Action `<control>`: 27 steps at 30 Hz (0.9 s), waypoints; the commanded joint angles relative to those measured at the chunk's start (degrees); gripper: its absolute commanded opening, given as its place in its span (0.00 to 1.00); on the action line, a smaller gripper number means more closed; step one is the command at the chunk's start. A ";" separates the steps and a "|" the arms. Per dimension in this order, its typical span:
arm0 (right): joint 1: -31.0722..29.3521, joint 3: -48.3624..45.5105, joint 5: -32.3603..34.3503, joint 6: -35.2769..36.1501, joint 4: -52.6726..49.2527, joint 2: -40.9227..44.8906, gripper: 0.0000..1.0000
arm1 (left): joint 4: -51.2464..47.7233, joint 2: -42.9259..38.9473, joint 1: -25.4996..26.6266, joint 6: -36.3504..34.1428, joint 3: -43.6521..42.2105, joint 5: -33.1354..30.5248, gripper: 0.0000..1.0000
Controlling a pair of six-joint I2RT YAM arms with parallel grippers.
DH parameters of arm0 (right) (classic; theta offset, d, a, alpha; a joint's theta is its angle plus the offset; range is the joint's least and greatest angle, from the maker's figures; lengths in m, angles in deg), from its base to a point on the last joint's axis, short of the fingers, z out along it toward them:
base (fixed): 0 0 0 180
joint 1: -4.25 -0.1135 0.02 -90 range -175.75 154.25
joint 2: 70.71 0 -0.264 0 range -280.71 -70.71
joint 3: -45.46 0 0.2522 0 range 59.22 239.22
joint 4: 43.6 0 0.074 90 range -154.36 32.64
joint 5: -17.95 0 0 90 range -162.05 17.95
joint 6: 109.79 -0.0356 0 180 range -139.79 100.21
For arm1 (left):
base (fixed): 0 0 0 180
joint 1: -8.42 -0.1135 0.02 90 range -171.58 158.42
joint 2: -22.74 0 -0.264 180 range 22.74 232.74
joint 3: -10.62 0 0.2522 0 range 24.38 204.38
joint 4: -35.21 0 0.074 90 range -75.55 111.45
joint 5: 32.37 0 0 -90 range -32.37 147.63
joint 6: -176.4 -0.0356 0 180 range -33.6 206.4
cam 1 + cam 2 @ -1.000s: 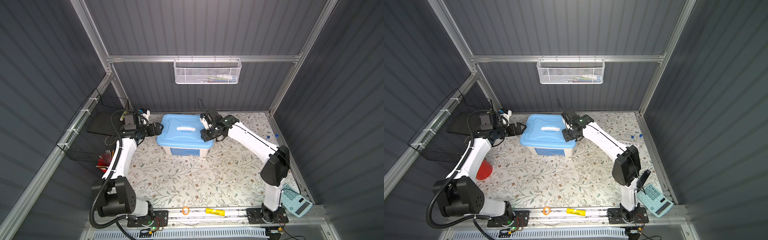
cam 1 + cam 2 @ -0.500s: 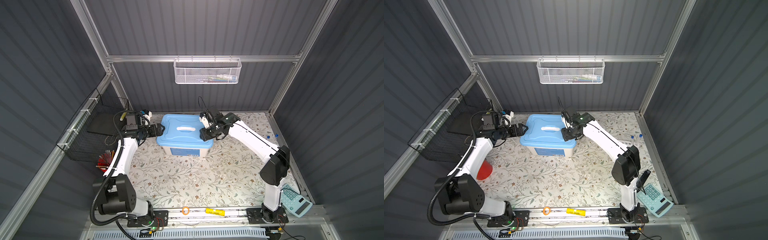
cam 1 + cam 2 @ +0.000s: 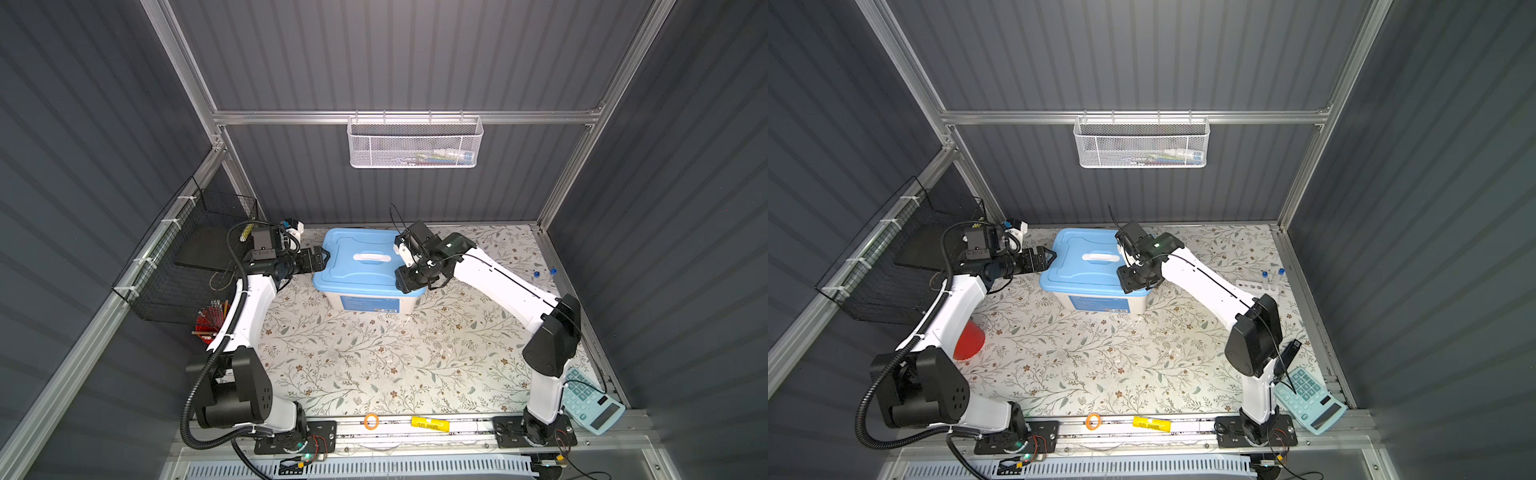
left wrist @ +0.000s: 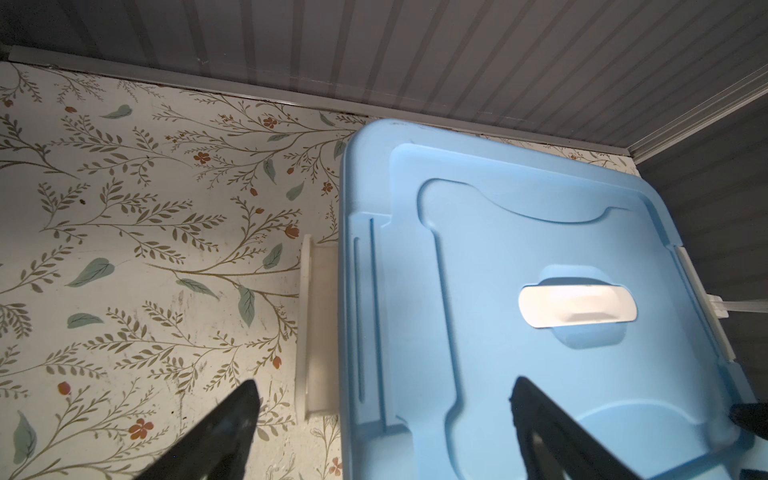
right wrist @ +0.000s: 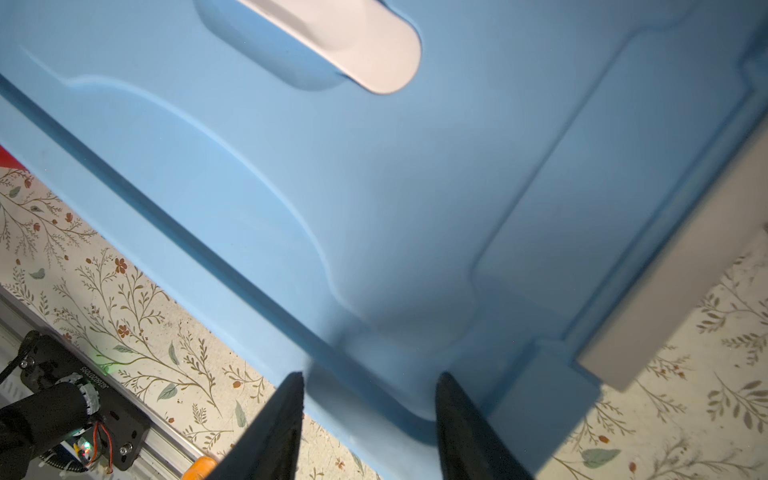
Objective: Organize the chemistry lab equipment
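A storage box with a pale blue lid [image 3: 365, 259] [image 3: 1090, 259] stands at the back middle of the floral mat. My left gripper [image 3: 322, 257] [image 4: 382, 390] is open wide at the box's left end. It straddles the lid's edge beside a white side latch [image 4: 318, 328]. My right gripper [image 3: 406, 282] [image 5: 370, 378] is open, its fingertips over the lid's front right corner near the other white latch [image 5: 673, 282]. A white holed rack [image 3: 1252, 286] with blue-capped tubes [image 3: 1265, 275] stands at the right edge of the mat. What the box holds is hidden.
A red cup of sticks [image 3: 210, 322] stands behind my left arm. A pale blue calculator [image 3: 590, 401] lies at the front right. A black wire basket [image 3: 187, 257] hangs on the left wall and a white mesh basket [image 3: 415, 143] on the back wall. An orange ring [image 3: 371, 421] and a yellow piece [image 3: 430, 424] lie on the front rail.
My right gripper has shifted a little toward the lid's front right corner. The left gripper has hardly moved. Both openings look the same as before.
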 commanded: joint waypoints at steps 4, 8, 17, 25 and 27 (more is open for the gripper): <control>0.10 -3.66 2.66 -0.85 -3.82 0.97 0.53 | -0.17 1.12 0.28 0.09 0.73 1.54 0.95; 1.07 -6.50 3.38 -0.65 -3.56 1.44 0.53 | -1.13 1.80 0.28 0.10 1.58 1.89 0.96; 4.13 -8.97 4.79 1.12 -3.17 2.69 0.53 | -1.67 2.52 0.28 0.37 1.89 1.98 0.96; 4.07 -2.77 4.77 2.93 -4.86 0.51 0.53 | -1.87 2.80 0.28 0.30 1.69 2.15 0.96; 4.06 -2.47 5.23 3.37 -5.40 0.07 0.53 | -1.94 2.70 0.28 0.29 1.61 2.15 0.96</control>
